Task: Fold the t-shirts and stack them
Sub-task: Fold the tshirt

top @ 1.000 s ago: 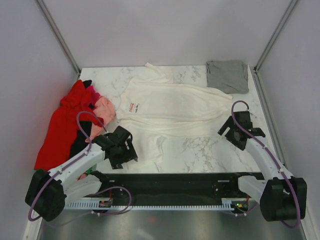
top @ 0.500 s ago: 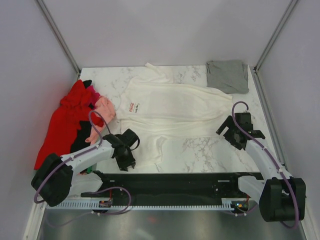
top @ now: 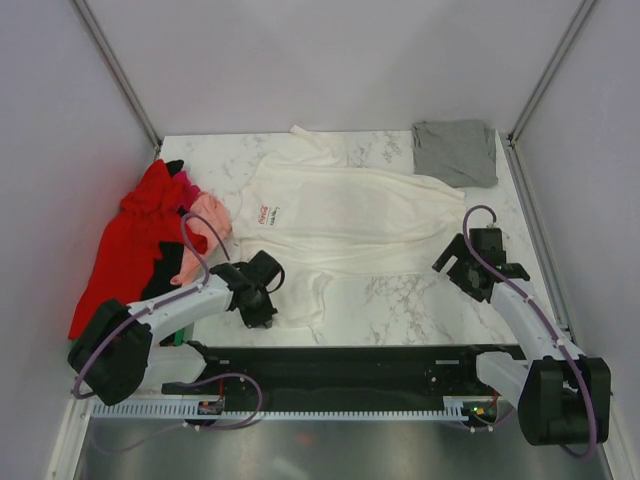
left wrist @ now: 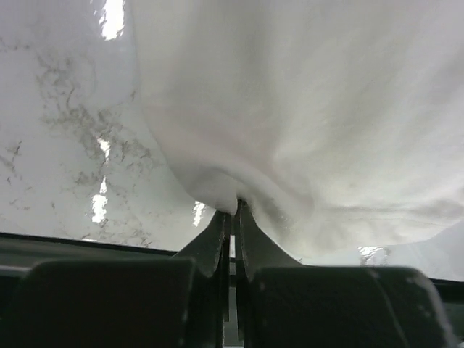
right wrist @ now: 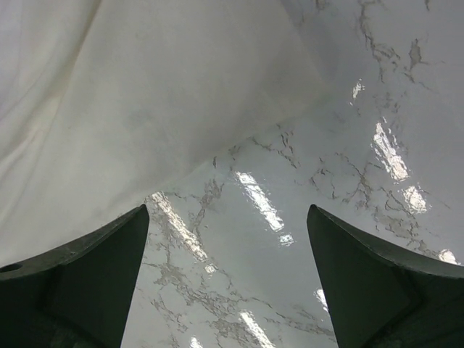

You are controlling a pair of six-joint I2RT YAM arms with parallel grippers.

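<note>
Cloth fills most of the left wrist view. There the white shirt (left wrist: 312, 101) bunches into a small fold where the left gripper (left wrist: 233, 210) pinches its near edge, with the fingers pressed together on the fabric. How much cloth sits between them is hidden. The shirt lies spread across the middle of the table (top: 420, 300), one sleeve reaching toward the far edge, and the print on the small red label (top: 270, 214) near its left end is too small to read.

A heap lies at the left edge: a red shirt (top: 125, 250), a pink shirt (top: 205, 225) and a black shirt (top: 160, 282). They overlap so much that their outlines cannot be told apart. A bit of green cloth (top: 178, 340) shows by the near left corner, mostly hidden behind the left arm (top: 165, 310). The grey shirt (top: 456, 152) lies folded in the far right corner.

The left arm stretches low from its base along the near edge, its wrist bent down to the white shirt. The right arm (top: 530, 320) runs up beside the right edge, its head turned toward the shirt's right side. The right gripper (right wrist: 228, 214) is spread wide over bare marble just beside the cloth — nothing is between its fingers, and their tips are in full view.
</note>
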